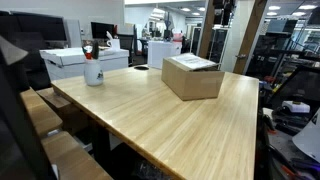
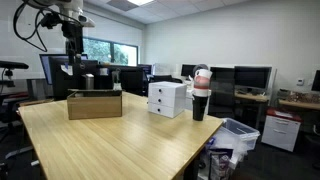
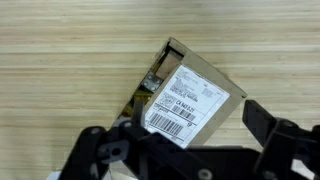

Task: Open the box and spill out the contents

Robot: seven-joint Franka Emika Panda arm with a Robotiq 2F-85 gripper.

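Note:
The box (image 1: 192, 77), a plain brown carton, stands on the wooden table, its top flaps down and a white printed label on top. It also shows from the side in an exterior view (image 2: 95, 104). My gripper (image 2: 72, 45) hangs in the air well above the box. In the wrist view the box (image 3: 190, 95) lies straight below the gripper (image 3: 193, 115), whose dark fingers (image 3: 258, 118) stand wide apart and open with nothing between them. A narrow gap runs along one edge of the top flap. The contents are partly visible through the gap.
A white mug (image 1: 92, 70) with red and dark things in it stands near a table corner beside white boxes (image 1: 80, 60) with dark print; both also show in an exterior view, the mug (image 2: 200, 95) and the boxes (image 2: 167, 97). Desks, monitors and chairs surround the table (image 1: 180, 125).

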